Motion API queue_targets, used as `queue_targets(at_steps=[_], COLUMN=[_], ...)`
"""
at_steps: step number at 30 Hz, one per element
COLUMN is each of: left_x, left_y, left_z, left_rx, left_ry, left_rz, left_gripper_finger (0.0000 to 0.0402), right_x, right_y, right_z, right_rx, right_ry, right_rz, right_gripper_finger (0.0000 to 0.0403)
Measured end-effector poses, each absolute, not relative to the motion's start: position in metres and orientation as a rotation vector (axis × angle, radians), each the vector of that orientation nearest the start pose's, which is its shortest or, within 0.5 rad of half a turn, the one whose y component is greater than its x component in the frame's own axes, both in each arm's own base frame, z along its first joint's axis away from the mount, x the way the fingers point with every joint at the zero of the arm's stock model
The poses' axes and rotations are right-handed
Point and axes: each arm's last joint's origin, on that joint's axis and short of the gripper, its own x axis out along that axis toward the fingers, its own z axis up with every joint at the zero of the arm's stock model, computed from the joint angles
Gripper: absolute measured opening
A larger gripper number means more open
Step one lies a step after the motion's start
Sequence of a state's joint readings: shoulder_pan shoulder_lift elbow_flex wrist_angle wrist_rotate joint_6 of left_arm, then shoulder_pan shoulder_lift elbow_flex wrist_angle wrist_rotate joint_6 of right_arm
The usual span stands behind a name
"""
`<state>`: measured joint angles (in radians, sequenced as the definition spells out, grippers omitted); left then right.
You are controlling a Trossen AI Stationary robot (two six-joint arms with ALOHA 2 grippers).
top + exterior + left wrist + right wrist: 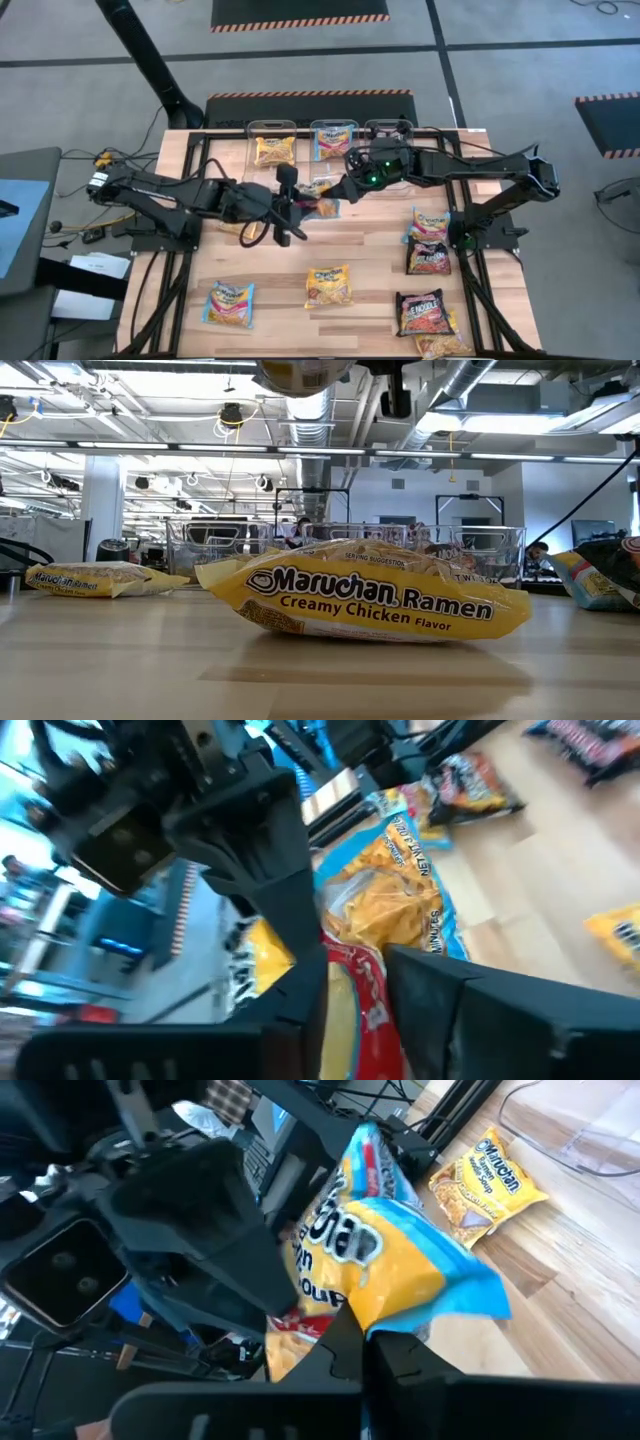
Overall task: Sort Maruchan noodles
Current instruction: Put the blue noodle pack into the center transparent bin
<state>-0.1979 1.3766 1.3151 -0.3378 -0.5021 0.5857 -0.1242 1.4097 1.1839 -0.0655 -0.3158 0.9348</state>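
A light-blue and yellow Maruchan packet hangs in the air above the table's middle, between my two grippers. My right gripper comes from the right and is shut on it. My left gripper comes from the left, its fingers parted, with the packet's red-printed end in the gap. In the low view only the packet's underside shows at the top. Other noodle packets lie flat on the table, among them a yellow one and a dark one. My right gripper pinches the packet's edge between its two fingers, coming nearly level from the table's right side. The packet is lifted clear of the table and sticks out beyond the fingers toward the other arm. My left gripper: whether its fingers touch the packet's end, I cannot tell.
Three clear bins stand along the far edge: the left one holds a yellow packet, the middle one a blue one, the right one lies under my right arm. More packets lie near right and near left.
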Motion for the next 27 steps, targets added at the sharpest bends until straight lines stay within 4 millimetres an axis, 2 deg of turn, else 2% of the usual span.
queue_targets(at_steps=[5,8,14,18,27], left_x=[0.299,0.297,0.284,0.268,0.236], left_y=[-0.046,-0.045,-0.042,-0.040,-0.028], left_z=[0.369,0.371,0.384,0.399,0.423], left_rx=[0.573,0.520,0.460,0.380,0.307], left_ry=[0.458,0.449,0.398,0.334,0.244], left_rz=[0.170,0.198,0.214,0.211,0.287], left_gripper_finger=[0.0131,0.0143,0.0144,0.0142,0.0142], right_x=[0.320,0.320,0.319,0.318,0.314], right_y=[-0.030,-0.031,-0.031,-0.033,-0.058], right_z=[0.341,0.340,0.339,0.336,0.335], right_rx=[0.988,0.989,0.989,0.950,0.855], right_ry=[0.353,0.355,0.367,0.384,0.356], right_rz=[0.046,0.044,0.028,-0.007,-0.068], right_gripper_finger=[0.0006,0.0006,0.0006,0.0006,0.0005])
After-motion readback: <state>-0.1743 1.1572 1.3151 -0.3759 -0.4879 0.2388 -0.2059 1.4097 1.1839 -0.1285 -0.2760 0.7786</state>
